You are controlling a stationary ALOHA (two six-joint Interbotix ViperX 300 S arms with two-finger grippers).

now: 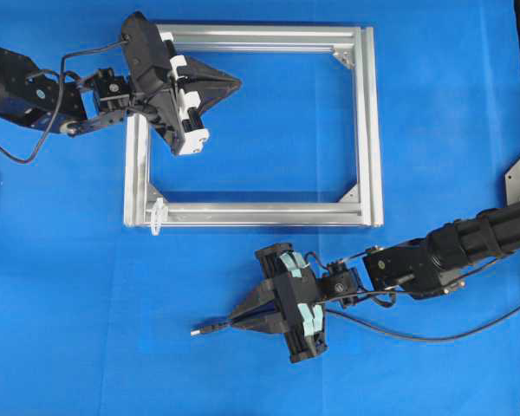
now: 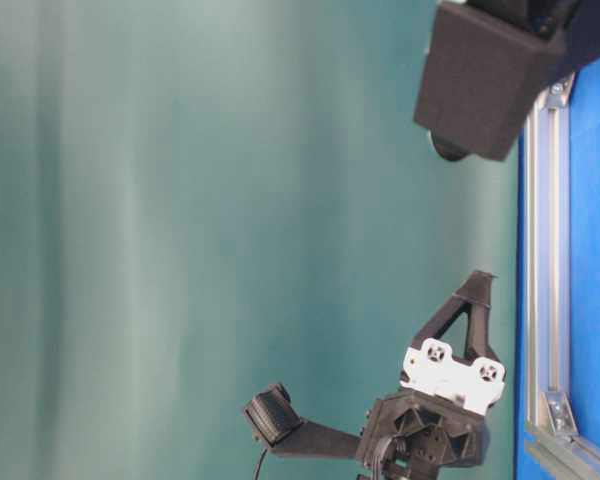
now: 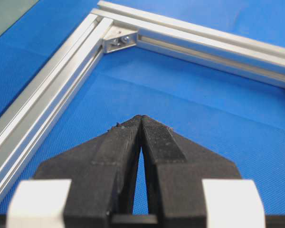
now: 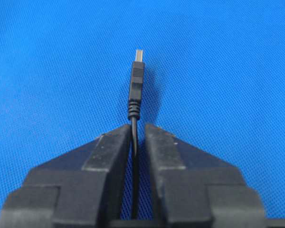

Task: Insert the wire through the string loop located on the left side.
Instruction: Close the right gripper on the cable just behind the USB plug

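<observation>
Wire (image 4: 135, 95) pinched between right tool (image 4: 137, 135) fingers.

The wire (image 1: 210, 328) lies below the frame (image 1: 374, 130), string loop (image 1: 157, 216) upper left

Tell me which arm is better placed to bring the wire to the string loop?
The right. The right gripper already has its fingers around the wire, plug pointing out. The left gripper is shut, holds nothing and hovers inside the frame, away from the string loop.
</observation>
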